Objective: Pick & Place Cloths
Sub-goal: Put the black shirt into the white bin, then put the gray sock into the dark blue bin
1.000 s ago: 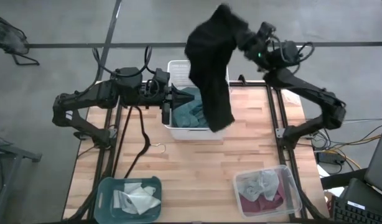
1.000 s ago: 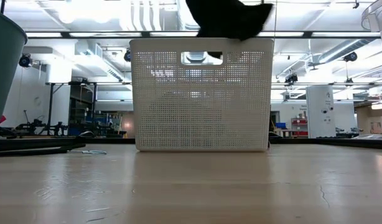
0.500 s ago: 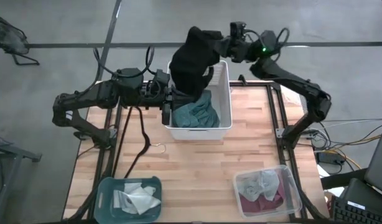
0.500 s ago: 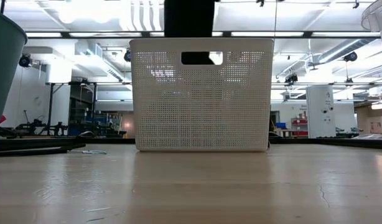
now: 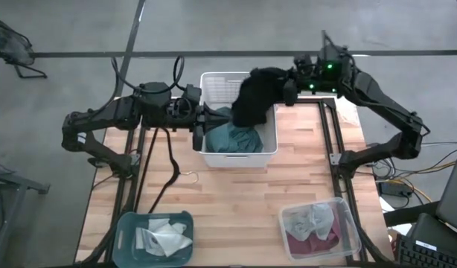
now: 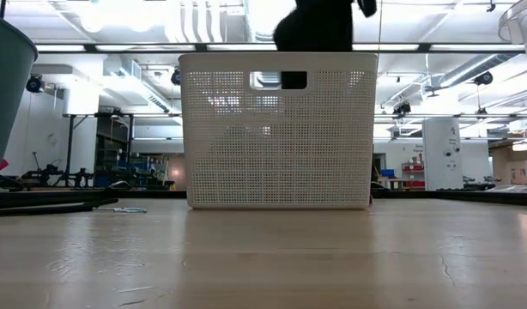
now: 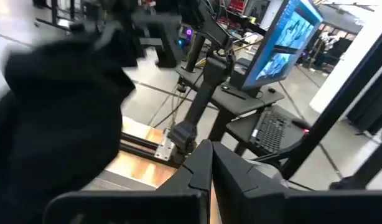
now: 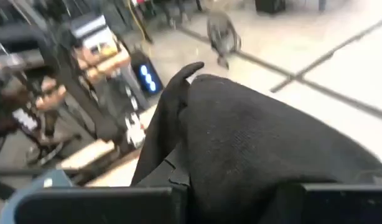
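My right gripper [image 5: 286, 91] is shut on a black cloth [image 5: 254, 98] over the far right part of the white slatted basket [image 5: 213, 82]. In the low view the black cloth [image 6: 319, 26] hangs down behind the basket's rim [image 6: 276, 56]. A teal-green cloth [image 5: 232, 139] lies inside the basket. My left gripper [image 5: 199, 125] is shut beside the basket's left wall; in its wrist view the shut fingers [image 7: 209, 163] point past the black cloth [image 7: 60, 118]. My right gripper holds the black cloth by a bunched part [image 8: 241, 155] between its two fingers, coming level from the table's right side; how many layers cannot be told. The cloth hangs below and left of the gripper, its lower end inside the basket. My left gripper: whether it touches the basket cannot be told.
A teal tray [image 5: 126, 223] with white cloths sits at the near left. A clear tray [image 5: 347, 216] with maroon and light grey cloths sits at the near right. A black clothes hanger lies on the table's left part. Bare wood lies between basket and trays.
My right gripper swung toward the table's left above the basket, then came back right and down toward the basket. The black cloth, which hung long in the air above the basket, now sits bunched lower over the far right part, its end in the basket.
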Robot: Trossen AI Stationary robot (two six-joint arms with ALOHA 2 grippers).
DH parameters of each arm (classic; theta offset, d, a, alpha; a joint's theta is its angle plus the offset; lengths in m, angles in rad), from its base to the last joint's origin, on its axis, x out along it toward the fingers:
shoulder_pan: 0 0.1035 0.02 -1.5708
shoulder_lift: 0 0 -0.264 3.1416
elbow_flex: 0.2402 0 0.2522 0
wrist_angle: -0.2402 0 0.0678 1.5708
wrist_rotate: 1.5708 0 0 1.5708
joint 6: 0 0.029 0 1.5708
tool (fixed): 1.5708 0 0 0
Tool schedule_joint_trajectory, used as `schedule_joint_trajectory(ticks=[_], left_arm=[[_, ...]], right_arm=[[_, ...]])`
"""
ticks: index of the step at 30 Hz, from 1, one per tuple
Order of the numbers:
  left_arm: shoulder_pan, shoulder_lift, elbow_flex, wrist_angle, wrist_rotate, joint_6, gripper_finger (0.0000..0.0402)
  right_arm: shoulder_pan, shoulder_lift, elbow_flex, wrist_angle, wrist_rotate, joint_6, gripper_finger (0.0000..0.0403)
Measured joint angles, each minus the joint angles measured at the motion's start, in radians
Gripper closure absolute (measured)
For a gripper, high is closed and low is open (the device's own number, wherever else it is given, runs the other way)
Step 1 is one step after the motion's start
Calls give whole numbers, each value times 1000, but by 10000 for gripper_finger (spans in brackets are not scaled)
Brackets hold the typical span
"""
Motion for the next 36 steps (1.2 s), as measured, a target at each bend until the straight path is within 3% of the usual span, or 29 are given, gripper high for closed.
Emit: schedule_joint_trajectory(ticks=[13, 18, 22, 24, 29, 36], left_arm=[[28, 6, -76, 40, -72, 17, 390], [37, 6, -84, 30, -75, -17, 390], [40, 7, -101, 32, -75, -19, 390], [40, 8, -113, 32, -75, -26, 390], [47, 8, -142, 54, -122, -58, 390], [60, 8, -168, 67, -221, -170, 390]], right_arm=[[124, 264, -2, -56, -12, -83, 338], [122, 328, -2, -88, -37, -85, 290], [126, 363, 3, -69, -200, -92, 235], [128, 363, 5, -72, -239, -105, 208], [122, 279, 9, -72, -224, -159, 153], [106, 84, 7, -221, 20, -139, 115]])
